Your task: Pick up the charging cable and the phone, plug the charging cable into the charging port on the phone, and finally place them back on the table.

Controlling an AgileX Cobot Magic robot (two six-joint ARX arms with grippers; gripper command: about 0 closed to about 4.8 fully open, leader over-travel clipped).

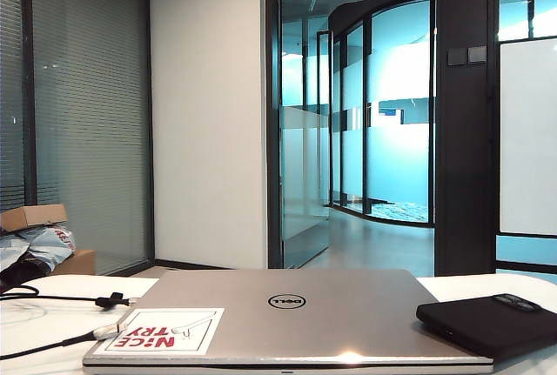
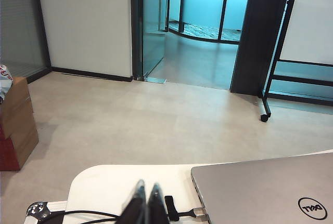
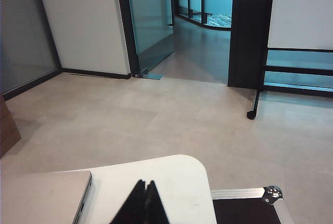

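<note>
The phone (image 1: 492, 323), a black slab in a matte case, lies on the right corner of the silver laptop (image 1: 287, 314) and reaches over the white table (image 1: 52, 323). The black charging cable (image 1: 52, 342) runs in from the left, and its silvery plug tip (image 1: 109, 330) rests at the laptop's left edge, with its black tie (image 1: 111, 300) behind. My left gripper (image 2: 146, 187) is shut and empty, above the table just beside the cable (image 2: 182, 214) and its plug (image 2: 200, 213). My right gripper (image 3: 145, 183) is shut and empty over bare table (image 3: 177, 177). The phone is out of both wrist views.
The closed Dell laptop (image 2: 270, 193) takes up the table's middle and bears a sticker (image 1: 161, 331). Cardboard boxes (image 2: 15, 125) stand on the floor to the left. A black case with metal corners (image 3: 250, 203) sits beside the table's edge. A wheeled board stand (image 2: 265, 115) is beyond.
</note>
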